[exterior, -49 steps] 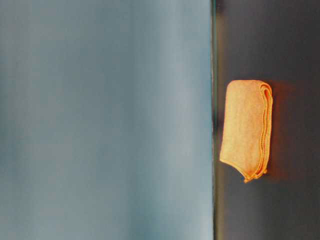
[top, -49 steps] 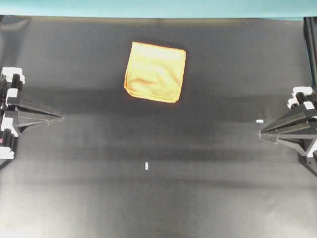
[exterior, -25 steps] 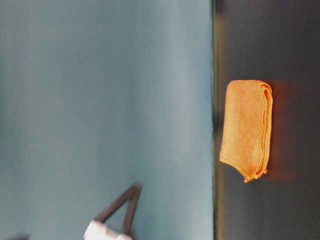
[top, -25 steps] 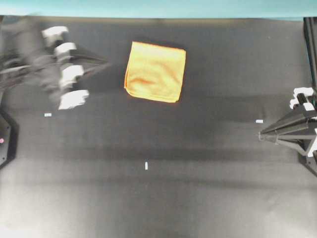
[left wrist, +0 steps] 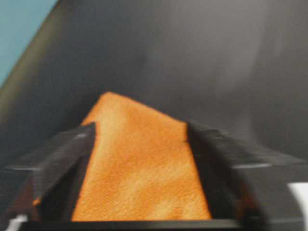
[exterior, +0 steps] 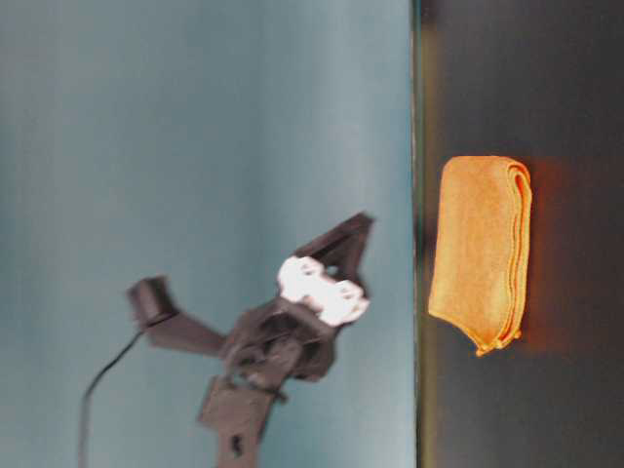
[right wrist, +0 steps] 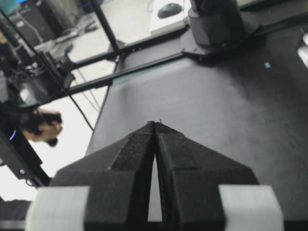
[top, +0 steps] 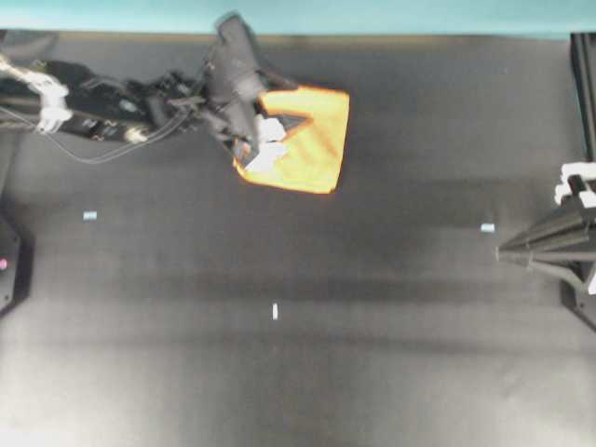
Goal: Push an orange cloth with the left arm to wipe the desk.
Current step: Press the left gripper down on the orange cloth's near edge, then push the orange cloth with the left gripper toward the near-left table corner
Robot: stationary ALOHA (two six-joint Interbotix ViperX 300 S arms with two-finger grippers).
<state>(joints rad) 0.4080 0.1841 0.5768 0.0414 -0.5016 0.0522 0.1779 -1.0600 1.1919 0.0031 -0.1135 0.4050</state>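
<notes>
The orange cloth [top: 317, 140] lies folded on the black desk [top: 372, 354] near its far teal edge. It also shows in the table-level view [exterior: 478, 249]. My left arm [top: 102, 102] reaches in from the left. Its gripper [top: 296, 119] is open over the cloth's left part. In the table-level view the left gripper [exterior: 359, 226] hangs a little above the cloth, apart from it. In the left wrist view the cloth [left wrist: 139, 168] fills the gap between the spread fingers [left wrist: 62, 151]. My right gripper [top: 503, 250] rests shut at the right edge, as the right wrist view [right wrist: 155, 122] shows.
A teal strip [top: 298, 14] runs along the desk's far edge. Small white marks lie on the desk [top: 275, 311], [top: 487, 227], [top: 89, 215]. A black post [top: 582, 84] stands at the far right. A black arm base [right wrist: 216, 21] stands across the desk.
My left arm has swung from the left edge up and right until its gripper is over the cloth, jaws now apart. The cloth has not moved. The right gripper has barely shifted.
</notes>
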